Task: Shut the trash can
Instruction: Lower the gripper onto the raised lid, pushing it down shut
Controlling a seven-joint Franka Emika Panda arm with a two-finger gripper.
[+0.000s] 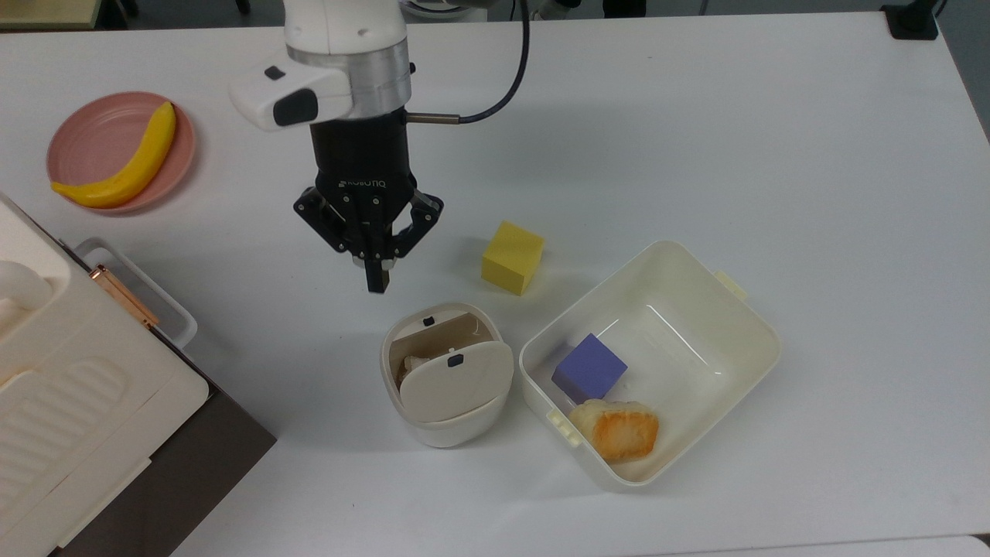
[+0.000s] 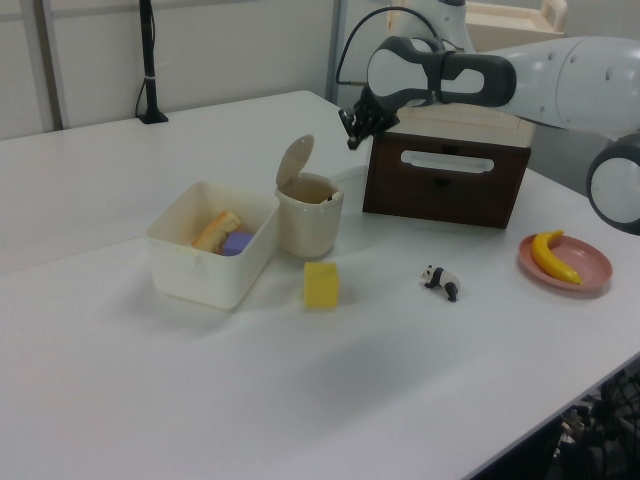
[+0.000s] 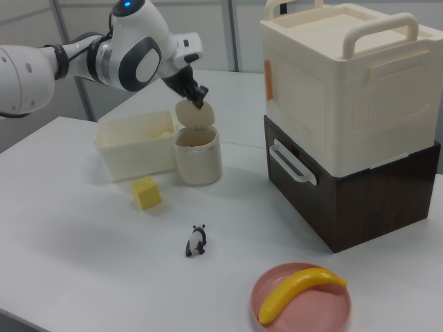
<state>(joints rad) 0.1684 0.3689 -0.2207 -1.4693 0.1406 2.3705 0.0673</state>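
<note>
The trash can [image 1: 443,422] is a small cream-white bin standing mid-table, its hinged lid [image 1: 455,384] raised upright with a dark button on it. The opening shows brown inside. In the left view the trash can [image 2: 310,220] has its lid [image 2: 295,160] tilted up on its left side. My gripper [image 1: 377,280] points down, shut with nothing in it, hanging just above the bin's far rim in the top view. In the left view the gripper [image 2: 351,130] sits up and to the right of the lid. In the right view the gripper [image 3: 198,98] hovers close above the lid [image 3: 194,114].
A yellow cube [image 1: 512,257] lies right of the gripper. The larger cream tub [image 1: 762,321] holds a purple cube [image 1: 589,367] and a bread piece [image 1: 617,432]. A panda toy [image 2: 440,282], a pink plate [image 1: 93,128] with a banana [image 1: 128,158], and a stacked storage box [image 1: 69,402] stand nearby.
</note>
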